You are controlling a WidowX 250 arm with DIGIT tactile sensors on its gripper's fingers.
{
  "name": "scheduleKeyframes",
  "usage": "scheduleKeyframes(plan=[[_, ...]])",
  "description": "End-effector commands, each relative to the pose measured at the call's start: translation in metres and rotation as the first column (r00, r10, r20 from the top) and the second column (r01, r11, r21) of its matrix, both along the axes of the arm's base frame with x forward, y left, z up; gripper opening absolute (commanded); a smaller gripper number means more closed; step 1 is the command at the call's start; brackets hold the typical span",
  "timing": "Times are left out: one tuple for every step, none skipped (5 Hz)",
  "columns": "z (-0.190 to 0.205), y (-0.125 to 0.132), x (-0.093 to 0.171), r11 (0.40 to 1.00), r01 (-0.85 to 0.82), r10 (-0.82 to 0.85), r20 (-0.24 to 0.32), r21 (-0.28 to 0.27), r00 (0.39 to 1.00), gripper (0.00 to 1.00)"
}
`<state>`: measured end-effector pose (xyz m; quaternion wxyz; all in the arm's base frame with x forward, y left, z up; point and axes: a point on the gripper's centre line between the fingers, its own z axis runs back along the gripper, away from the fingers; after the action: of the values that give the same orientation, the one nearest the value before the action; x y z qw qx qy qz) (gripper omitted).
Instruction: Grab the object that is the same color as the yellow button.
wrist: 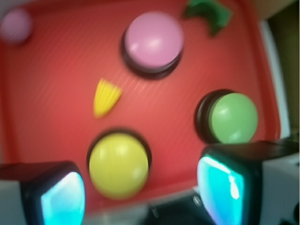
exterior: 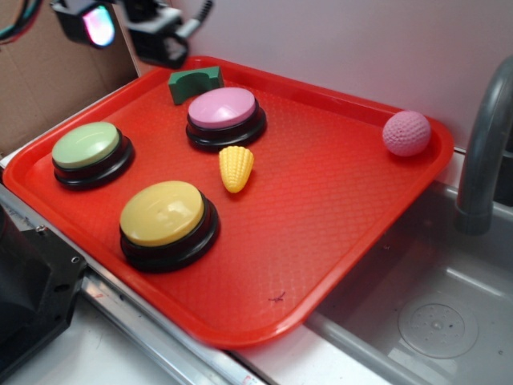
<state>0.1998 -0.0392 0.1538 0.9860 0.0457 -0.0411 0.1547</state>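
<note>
I hold the end effector (wrist: 140, 187) spread and empty, high above the tray (exterior: 345, 265), since the corn cob (exterior: 236, 168) lies free between the pink button (exterior: 225, 117) and the yellow button (exterior: 167, 221).

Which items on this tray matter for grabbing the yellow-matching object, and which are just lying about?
Belongs to the job:
- toy corn cob, yellow, lying mid-tray
- yellow button, the color reference
- tool, open, raised above the tray, holding nothing

Just lying about:
- pink button
- green button
- pink ball
- green block
- red tray
- sink
</note>
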Motion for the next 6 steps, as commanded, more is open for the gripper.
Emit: scheduleKeyframes(plan=[[-0.040,0.016,0.034,0.938,-0.344,0.347,0.104,-0.041,0.932,1.00],[-0.040,0.016,0.034,0.938,-0.344,0.347,0.104,-0.041,0.932,1.00],[-0.040,0.016,0.034,0.938,-0.344,0.347,0.104,-0.041,0.932,1.00],[-0.040,0.016,0.034,0.938,-0.344,0.347,0.104,-0.041,0.932,1.00],[-0.070,0.012,0.029,0.944,-0.326,0.331,0.133,-0.057,0.934,1.00],[-0.096,0.008,0.029,0.960,-0.278,0.280,0.107,-0.035,0.954,1.00]])
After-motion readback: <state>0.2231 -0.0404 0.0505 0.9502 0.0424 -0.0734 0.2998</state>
